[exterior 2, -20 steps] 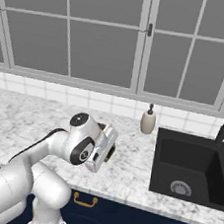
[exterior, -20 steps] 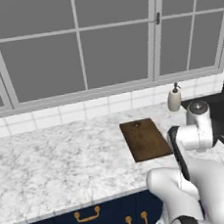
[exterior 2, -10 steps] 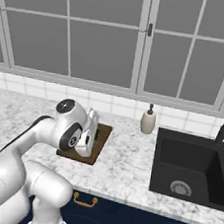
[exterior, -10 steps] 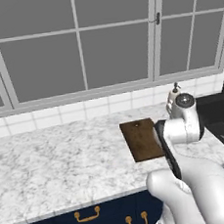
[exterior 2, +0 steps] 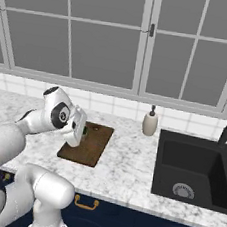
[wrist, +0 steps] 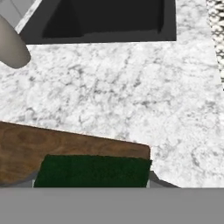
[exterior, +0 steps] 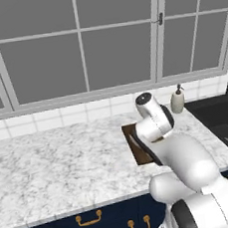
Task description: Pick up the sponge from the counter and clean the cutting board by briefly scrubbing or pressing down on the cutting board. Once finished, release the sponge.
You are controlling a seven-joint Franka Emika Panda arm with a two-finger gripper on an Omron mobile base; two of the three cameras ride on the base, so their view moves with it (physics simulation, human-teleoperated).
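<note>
- Claw [exterior 2: 81, 135]: poised over the cutting board [exterior 2: 92, 149], closed on the sponge [wrist: 92, 171], whose dark green top fills the space between its tips.
- Sponge: held in the claw, just above the board's corner [wrist: 65, 146].
- Cutting board: dark brown wood, flat on the marble tabletop [exterior 2: 129, 163], directly beneath the claw.
- Soap dispenser [exterior 2: 150, 122]: upright beyond the claw, near the window wall.
- Black sink [exterior 2: 194, 171]: set into the tabletop, well apart from the claw.
</note>
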